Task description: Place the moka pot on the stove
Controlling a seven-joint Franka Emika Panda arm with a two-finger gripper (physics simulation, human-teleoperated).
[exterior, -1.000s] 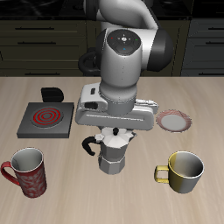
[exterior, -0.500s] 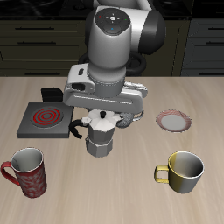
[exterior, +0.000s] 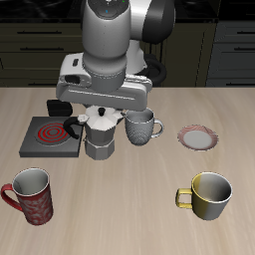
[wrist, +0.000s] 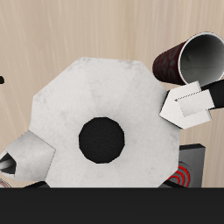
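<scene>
**Carrying the pot, right at the hotplate's edge**

Looking straight down from the wrist, the camera has the pot's pale hinge plainly showing, at the rim beside its black handle. The jaws have hold of the pot. The pot's eight-sided lid fills that view, its black knob dead centre and the spout pointing away from the handle.

From the front camera, the arm leans forward over the table with its wrist block slung low and level, sitting right on top of the pot and hiding the gripper completely. The pot stands upright, its base at or just above the tabletop — hard to say which. It sits just beside the stove, at the edge nearest the table's middle, not over the red coil.

A grey mug stands close on the pot's other side. Farther along lies a pink-rimmed plate. Near the front edge wait a red mug and a yellow mug, well apart.
</scene>
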